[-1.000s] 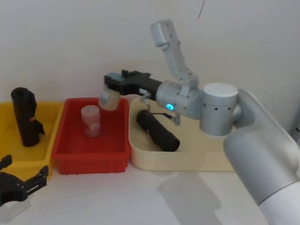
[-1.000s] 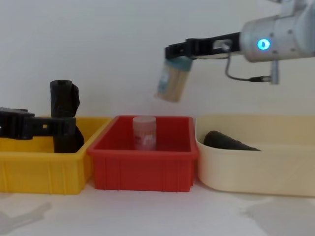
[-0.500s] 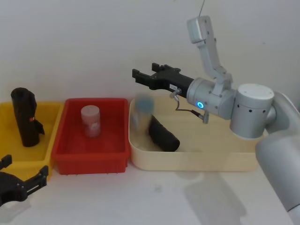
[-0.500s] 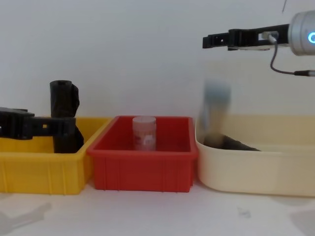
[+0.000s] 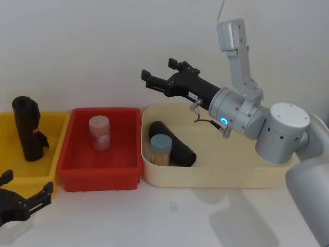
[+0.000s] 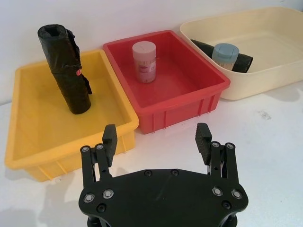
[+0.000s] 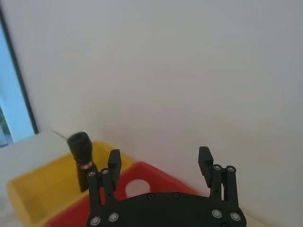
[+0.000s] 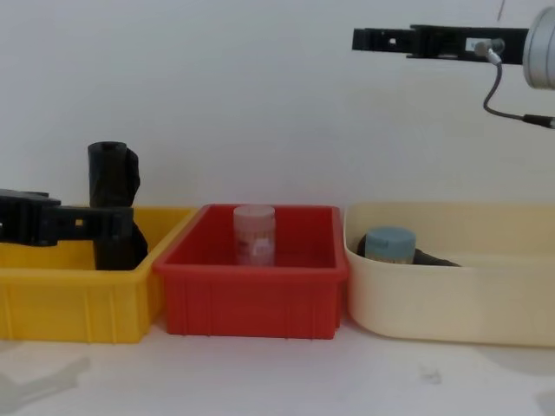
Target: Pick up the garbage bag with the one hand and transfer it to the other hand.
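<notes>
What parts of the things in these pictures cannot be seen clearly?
- Garbage bag, head view: its near side sits behind the blue-lidded jar.
- Garbage bag, chest view: the cream tub wall covers most of it.
- Left gripper, head view: cut by the frame edge.

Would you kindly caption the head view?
Open right gripper raised above cream tub holding black roll and blue-lidded jar.

Robot test bench, probably in a lab.
Plain white wall (image 5: pixel 77 46), white tabletop (image 5: pixel 154 216), and three sorting bins: yellow (image 5: pixel 51 154), red (image 5: pixel 97 172), cream (image 5: pixel 216 177).
</notes>
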`<act>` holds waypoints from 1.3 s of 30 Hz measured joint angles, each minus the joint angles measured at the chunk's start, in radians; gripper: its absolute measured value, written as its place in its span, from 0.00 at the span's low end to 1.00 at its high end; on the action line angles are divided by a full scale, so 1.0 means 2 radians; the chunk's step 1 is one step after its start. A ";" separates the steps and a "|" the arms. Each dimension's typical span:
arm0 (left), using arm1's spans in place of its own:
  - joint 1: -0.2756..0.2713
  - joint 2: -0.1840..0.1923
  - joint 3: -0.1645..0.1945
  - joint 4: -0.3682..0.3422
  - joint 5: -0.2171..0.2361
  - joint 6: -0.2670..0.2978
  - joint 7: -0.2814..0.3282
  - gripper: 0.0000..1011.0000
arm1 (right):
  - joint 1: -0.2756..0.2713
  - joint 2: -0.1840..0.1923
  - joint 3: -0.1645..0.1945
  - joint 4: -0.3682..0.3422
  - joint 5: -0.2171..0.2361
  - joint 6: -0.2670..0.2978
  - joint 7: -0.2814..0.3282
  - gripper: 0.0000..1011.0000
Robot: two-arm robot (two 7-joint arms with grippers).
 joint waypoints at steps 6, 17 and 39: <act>0.000 0.000 0.000 0.000 0.000 0.000 0.000 0.99 | -0.023 -0.002 -0.004 -0.020 0.008 -0.048 0.019 0.99; -0.028 -0.003 0.011 0.015 0.008 -0.005 -0.014 0.99 | -0.073 -0.007 -0.022 -0.060 0.025 -0.124 0.059 0.99; -0.124 -0.017 0.052 0.056 0.046 -0.032 -0.049 0.99 | -0.146 0.005 -0.062 -0.124 0.018 -0.175 0.080 0.99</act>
